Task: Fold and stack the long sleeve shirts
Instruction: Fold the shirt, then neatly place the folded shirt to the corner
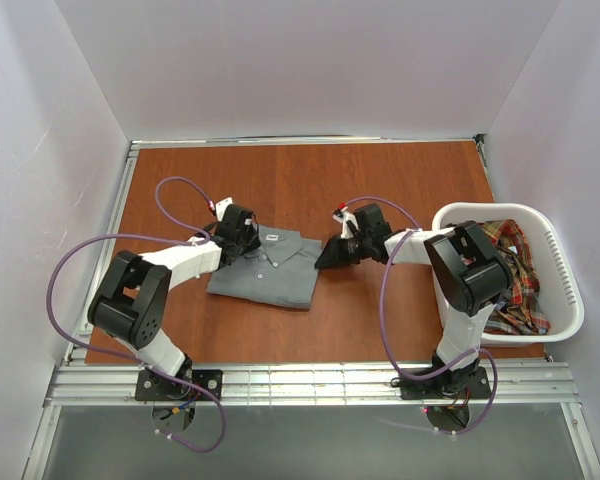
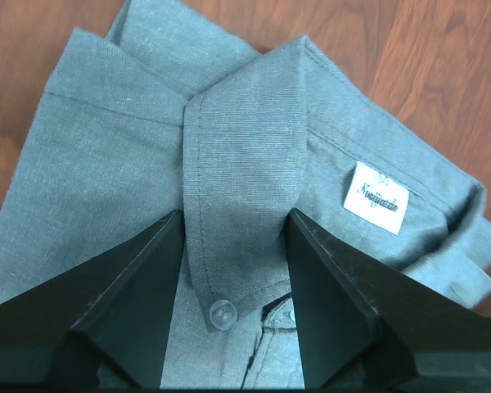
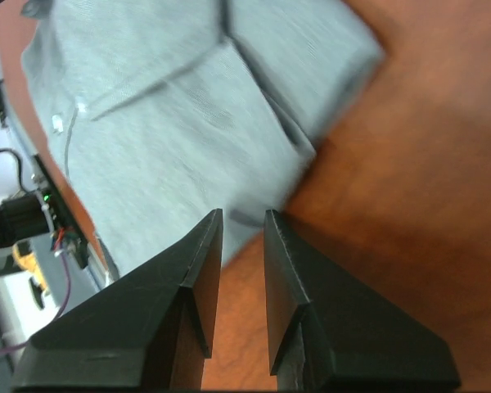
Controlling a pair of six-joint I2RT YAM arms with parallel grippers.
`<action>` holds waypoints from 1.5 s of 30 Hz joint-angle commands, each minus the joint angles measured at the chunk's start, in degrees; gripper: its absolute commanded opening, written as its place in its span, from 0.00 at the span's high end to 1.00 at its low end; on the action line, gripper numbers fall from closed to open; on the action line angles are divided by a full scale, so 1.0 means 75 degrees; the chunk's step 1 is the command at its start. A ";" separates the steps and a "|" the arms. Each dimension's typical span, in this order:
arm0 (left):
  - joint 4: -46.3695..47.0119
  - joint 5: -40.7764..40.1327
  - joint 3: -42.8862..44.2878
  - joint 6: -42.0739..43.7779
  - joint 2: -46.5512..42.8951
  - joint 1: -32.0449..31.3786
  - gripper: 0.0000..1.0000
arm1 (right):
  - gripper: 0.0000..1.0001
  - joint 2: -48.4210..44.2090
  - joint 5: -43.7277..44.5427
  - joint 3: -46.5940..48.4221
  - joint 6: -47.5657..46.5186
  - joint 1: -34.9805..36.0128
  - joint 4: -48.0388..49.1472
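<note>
Grey shirt (image 1: 265, 268) folded, collar at far side, long axis left-right.

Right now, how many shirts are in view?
2: the grey shirt folded on the table; the plaid shirt in the white basket at right. More may be hidden beneath it.

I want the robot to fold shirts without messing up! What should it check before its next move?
1. Grey shirt folded and flat on the table: ok.
2. Left end effector has a finger on each side of the collar: ok.
3. Collar really pinched: cannot tell.
4. Right end effector holding cloth: not ok; its narrow gap is empty, beside the shirt's edge.
5. Plaid shirt out of the laundry basket: not ok; it lies inside.
</note>
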 commanded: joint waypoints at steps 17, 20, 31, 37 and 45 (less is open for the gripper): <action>-0.0901 0.0118 -0.2629 -0.1824 -0.3806 0.0314 0.46 | 0.77 -0.1601 0.0527 -0.1227 0.0770 0.1958 0.0566; -0.0714 0.0153 -0.3168 -0.2141 -0.3830 0.0582 0.49 | 0.78 -0.1202 0.0726 -0.1416 0.0736 0.1947 0.0614; -0.1401 0.0598 -0.2703 -0.1766 -0.3970 0.1415 0.46 | 0.77 -0.2031 0.1381 -0.1628 0.0386 0.1384 -0.0016; -0.2609 0.1359 -0.2560 -0.2889 -0.5384 0.1380 0.15 | 0.51 -0.3648 0.2272 -0.0971 -0.0096 0.1373 -0.1738; -0.2401 0.1864 -0.3578 -0.5081 -0.6736 0.0293 0.17 | 0.22 -0.5394 0.2976 -0.0888 -0.0061 0.1349 -0.2538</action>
